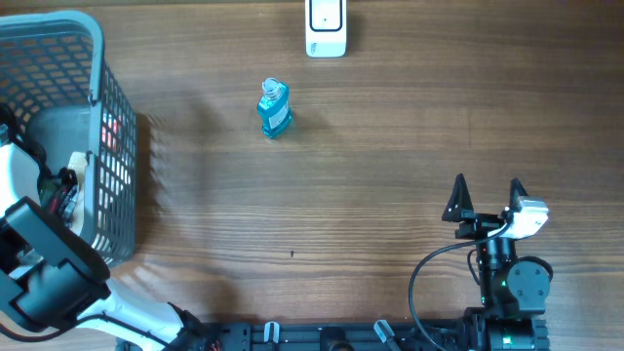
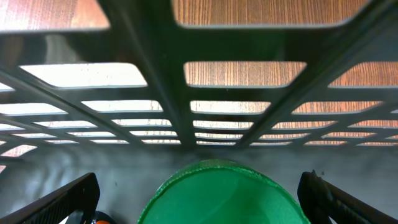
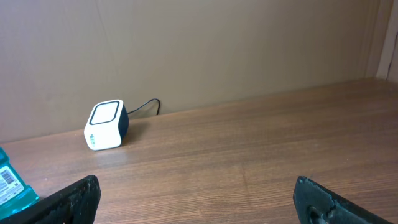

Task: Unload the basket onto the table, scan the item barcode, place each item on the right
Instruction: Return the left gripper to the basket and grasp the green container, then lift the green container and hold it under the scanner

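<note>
My left gripper (image 2: 199, 186) is inside the grey mesh basket (image 1: 119, 175), open, with its fingers on either side of a round green top (image 2: 224, 196) and not touching it. From overhead both arms show, the left reaching into the basket. A blue bottle (image 1: 275, 109) stands on the table, and a barcode label shows on it (image 3: 7, 182) at the left edge of the right wrist view. The white scanner (image 1: 326, 27) sits at the far edge, also seen as a white scanner (image 3: 106, 124) by the wall. My right gripper (image 1: 487, 185) is open over bare wood, empty.
The basket's mesh wall (image 2: 180, 106) fills the left wrist view just ahead of the fingers. A small orange thing (image 2: 93, 218) lies by the left finger. Red and white packages (image 1: 109, 132) show through the basket side. The scanner's cable (image 3: 146, 104) runs to the back wall.
</note>
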